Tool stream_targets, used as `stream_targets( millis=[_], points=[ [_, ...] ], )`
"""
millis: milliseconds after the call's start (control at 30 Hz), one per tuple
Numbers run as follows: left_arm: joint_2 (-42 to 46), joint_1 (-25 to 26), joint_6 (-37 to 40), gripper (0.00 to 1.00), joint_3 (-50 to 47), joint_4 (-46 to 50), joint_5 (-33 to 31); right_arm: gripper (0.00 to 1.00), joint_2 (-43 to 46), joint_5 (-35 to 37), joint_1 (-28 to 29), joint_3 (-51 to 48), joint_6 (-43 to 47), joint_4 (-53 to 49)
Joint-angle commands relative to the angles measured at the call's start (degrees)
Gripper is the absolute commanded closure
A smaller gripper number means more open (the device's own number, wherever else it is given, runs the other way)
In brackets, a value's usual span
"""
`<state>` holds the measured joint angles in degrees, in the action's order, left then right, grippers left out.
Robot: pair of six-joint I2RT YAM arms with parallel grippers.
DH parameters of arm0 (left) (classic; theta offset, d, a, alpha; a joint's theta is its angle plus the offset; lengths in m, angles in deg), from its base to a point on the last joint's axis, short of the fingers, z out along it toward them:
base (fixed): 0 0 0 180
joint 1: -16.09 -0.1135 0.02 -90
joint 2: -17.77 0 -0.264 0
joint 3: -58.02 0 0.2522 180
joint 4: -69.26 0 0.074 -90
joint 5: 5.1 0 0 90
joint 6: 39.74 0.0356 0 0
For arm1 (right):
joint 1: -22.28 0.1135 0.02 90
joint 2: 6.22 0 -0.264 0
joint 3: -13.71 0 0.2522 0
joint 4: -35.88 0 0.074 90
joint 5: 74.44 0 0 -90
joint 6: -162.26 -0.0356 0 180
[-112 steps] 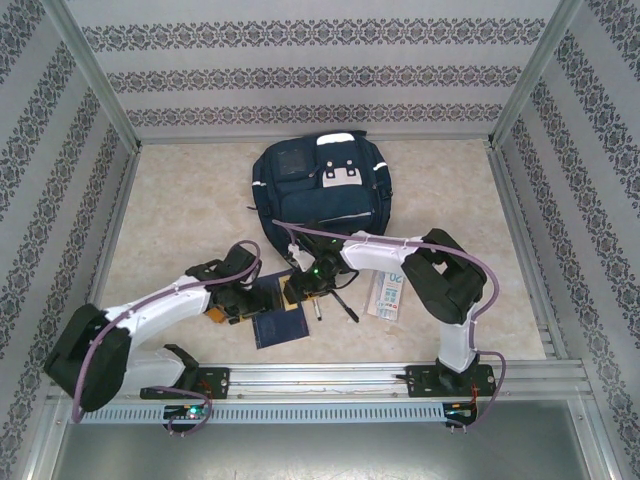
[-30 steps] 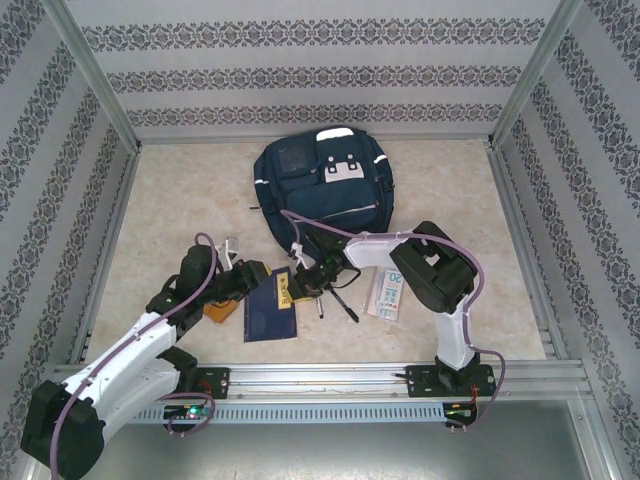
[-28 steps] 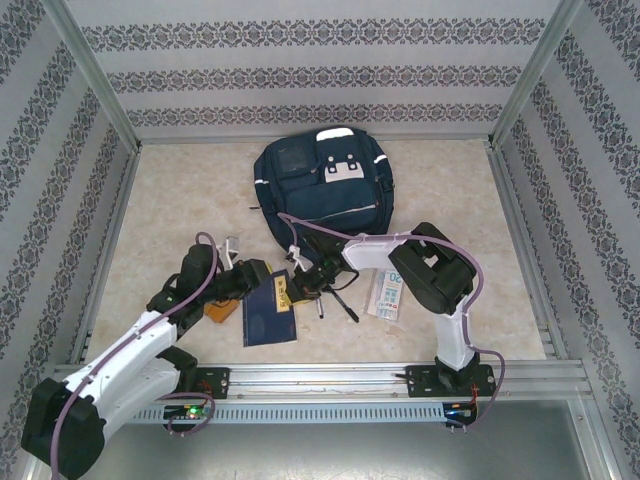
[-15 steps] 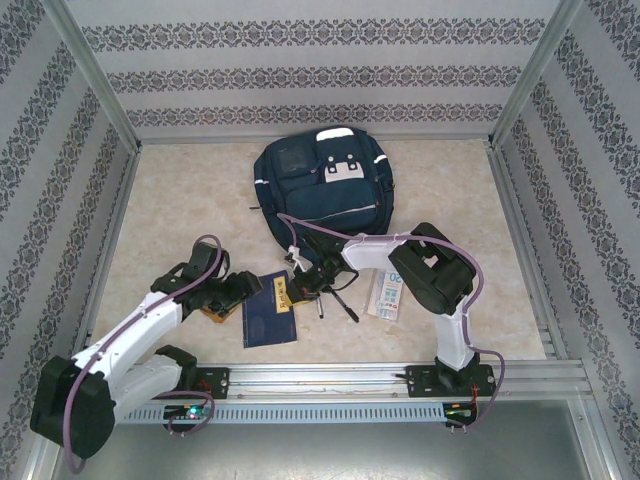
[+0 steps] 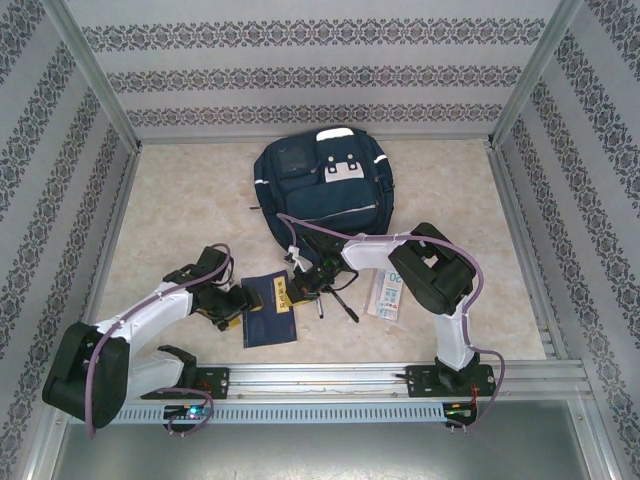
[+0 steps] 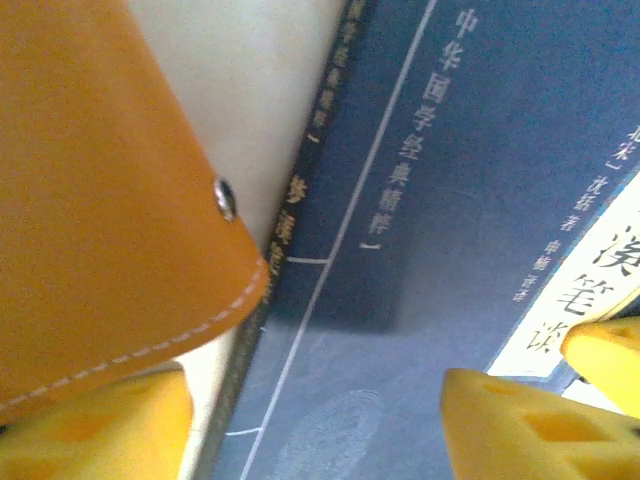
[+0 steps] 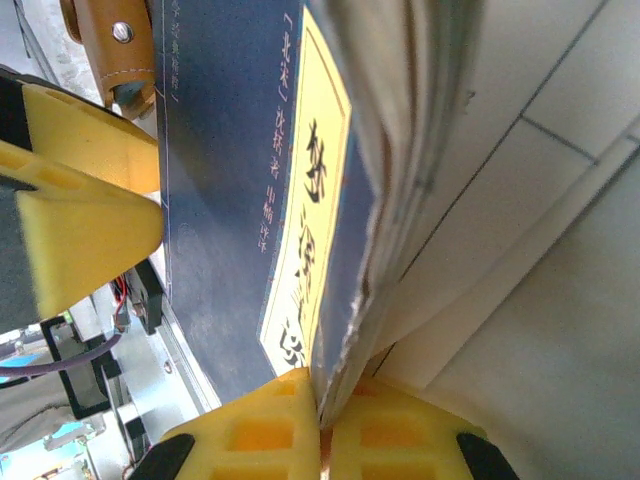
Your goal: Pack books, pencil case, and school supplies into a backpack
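Jaws: left gripper point(image 6: 318, 425) apart, right gripper point(image 7: 320, 418) pinching navy book point(image 5: 268, 322) | beige marbled table point(image 5: 180, 205) | patterned walls point(image 5: 320, 72)

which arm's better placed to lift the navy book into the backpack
Right. The right gripper is shut on the navy book at its edge nearer the backpack. The left gripper stands open at the book's other edge, beside the orange pencil case, gripping nothing.
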<state>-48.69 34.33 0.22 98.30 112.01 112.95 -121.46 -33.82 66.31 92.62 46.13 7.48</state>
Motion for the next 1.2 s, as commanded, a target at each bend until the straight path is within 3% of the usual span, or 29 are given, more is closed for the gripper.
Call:
stream_targets(
  millis=[0,133,300,567,667,800,967,1167],
  points=[
    [-1.40,1.13,-0.09,0.43,-3.38,-24.72,14.61,0.95,-1.19,0.54,0.06,0.01,1.04,0.08],
    [-1.27,1.14,-5.58,0.49,-5.86,-38.78,20.93,0.95,-0.95,-0.16,-0.06,-0.48,0.91,1.02],
    [0.34,1.05,-7.67,0.61,-5.96,-44.87,24.21,0.96,-0.83,-0.20,-0.57,-1.22,0.42,1.60],
    [2.22,0.70,-7.15,0.78,-4.90,-44.22,24.04,0.98,-0.14,-1.61,-1.33,-2.91,-0.77,4.65],
    [1.80,0.53,-7.42,0.79,-4.64,-45.02,24.44,0.99,-0.22,-2.55,-1.48,-3.18,-1.03,5.46],
    [1.67,0.46,-10.05,0.86,-5.37,-50.55,25.11,0.99,-0.19,-1.05,-1.55,-3.17,-1.07,4.39],
    [2.23,0.47,-11.39,0.85,-5.50,-53.33,25.14,0.99,0.45,1.66,-1.85,-3.28,-0.94,2.93],
    [1.51,0.41,-6.21,0.65,-3.62,-40.63,20.73,0.99,0.68,2.53,-2.18,-3.54,-1.27,2.94]
  ],
)
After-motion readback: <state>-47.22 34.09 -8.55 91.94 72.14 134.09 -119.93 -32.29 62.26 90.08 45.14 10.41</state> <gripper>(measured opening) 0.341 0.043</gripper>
